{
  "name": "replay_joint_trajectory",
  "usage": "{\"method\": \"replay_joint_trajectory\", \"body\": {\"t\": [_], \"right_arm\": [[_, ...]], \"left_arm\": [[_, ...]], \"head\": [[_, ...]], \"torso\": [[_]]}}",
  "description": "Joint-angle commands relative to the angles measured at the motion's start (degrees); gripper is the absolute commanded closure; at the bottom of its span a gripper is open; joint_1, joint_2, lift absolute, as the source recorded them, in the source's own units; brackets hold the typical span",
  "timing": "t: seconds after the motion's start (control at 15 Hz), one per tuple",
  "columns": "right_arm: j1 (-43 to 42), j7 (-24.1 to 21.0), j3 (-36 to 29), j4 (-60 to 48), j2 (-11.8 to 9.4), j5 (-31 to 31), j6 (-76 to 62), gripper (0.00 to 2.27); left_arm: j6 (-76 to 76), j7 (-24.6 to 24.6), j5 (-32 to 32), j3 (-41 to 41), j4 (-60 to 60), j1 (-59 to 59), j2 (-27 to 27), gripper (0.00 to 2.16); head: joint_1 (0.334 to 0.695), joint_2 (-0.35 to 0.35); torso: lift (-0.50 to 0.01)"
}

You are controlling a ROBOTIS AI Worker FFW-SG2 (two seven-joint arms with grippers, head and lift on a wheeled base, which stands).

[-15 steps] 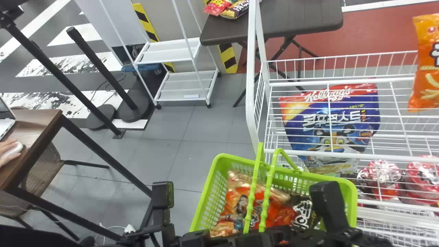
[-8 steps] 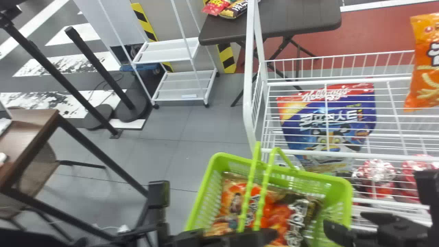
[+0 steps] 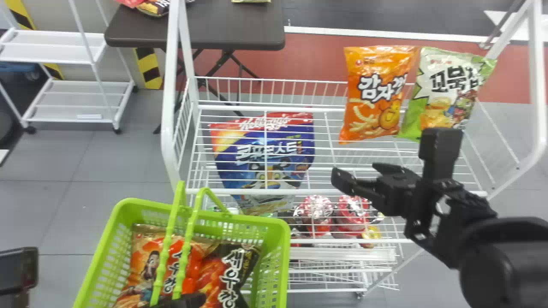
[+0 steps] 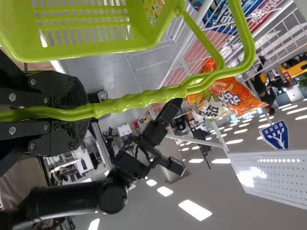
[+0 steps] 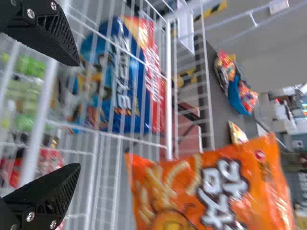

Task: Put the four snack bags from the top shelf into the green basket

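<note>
A red-orange snack bag [image 3: 143,261] and a dark-and-red bag [image 3: 231,273] lay in the green basket [image 3: 283,256], under its handles [image 3: 163,256], with the left gripper [image 3: 184,300] at their lower end. On the top shelf [image 3: 205,192] stood an orange bag [image 3: 372,98] and a green-and-white bag [image 3: 445,85] — side by side — and the right gripper [image 3: 354,168], jaws parted, hung in front. Through the wires showed a blue bag [image 3: 261,158].

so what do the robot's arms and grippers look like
All black. The right arm has thick, rounded sections and a boxy block near the wrist. The right gripper has two tapering fingers with finely ridged surfaces and small silvery screw heads. The left gripper looks alike: black, ridged fingers and silvery screws.
</note>
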Motion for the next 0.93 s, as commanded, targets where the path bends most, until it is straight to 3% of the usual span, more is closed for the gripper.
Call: {"method": "replay_joint_trajectory", "body": {"t": [0.0, 0.47, 0.6, 0.8, 0.87], "right_arm": [[-5.5, -0.6, -0.1, 7.6, 0.2, 3.1, -8.0, 0.06], [-19.0, -4.6, 0.8, 26.9, 0.3, 7.4, -14.5, 0.08], [-21.5, -6.4, 1.9, 31.0, 0.3, 8.2, -15.4, 0.19], [-24.4, -6.8, 3.7, 35.8, 0.5, 11.6, -17.0, 0.71], [-24.8, -6.8, 3.8, 36.4, 0.7, 11.9, -17.0, 1.20]], "left_arm": [[0.0, 0.0, 0.0, -0.1, -0.1, 0.1, 0.0, 2.14], [0.0, 0.1, 0.0, -0.2, 0.0, 0.4, 0.0, 2.14], [0.0, 0.3, 0.0, -0.2, 0.2, 0.4, 0.1, 2.14], [0.0, 0.3, -0.1, -0.1, 0.3, 0.4, 0.1, 2.14], [0.0, 0.3, -0.1, -0.1, 0.5, 0.4, 0.2, 2.14]], "head": [[0.695, -0.137], [0.695, -0.190], [0.695, -0.198], [0.695, -0.204], [0.695, -0.201]], "torso": [[-0.001], [-0.001], [-0.001], [-0.001], [-0.001]]}}
